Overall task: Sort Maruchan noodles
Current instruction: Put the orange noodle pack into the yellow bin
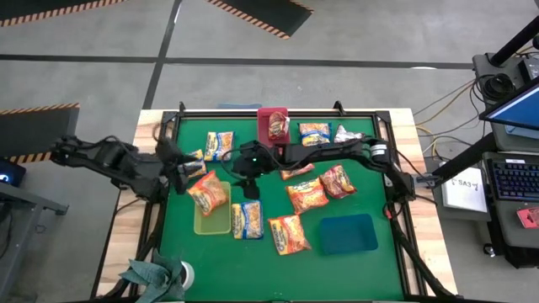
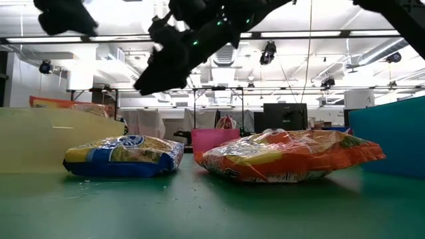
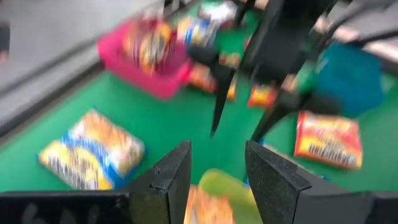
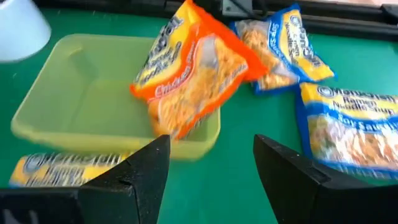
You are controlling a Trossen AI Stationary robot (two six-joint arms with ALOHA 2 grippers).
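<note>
High view: my two grippers meet over the green mat (image 1: pixel 387 269) beside the yellow-green tray (image 1: pixel 212 220).

The right gripper (image 1: pixel 250 188) hangs with fingers apart and nothing between them, just beside the tray, where an orange noodle packet (image 1: pixel 207 192) leans tilted on the rim. The left gripper (image 1: pixel 187 167) hovers near the tray's far corner, fingers parted, holding nothing I can see. More packets lie scattered on the mat; one sits in the red tray (image 1: pixel 271 123). The blue tray (image 1: pixel 347 233) stands well apart.
</note>
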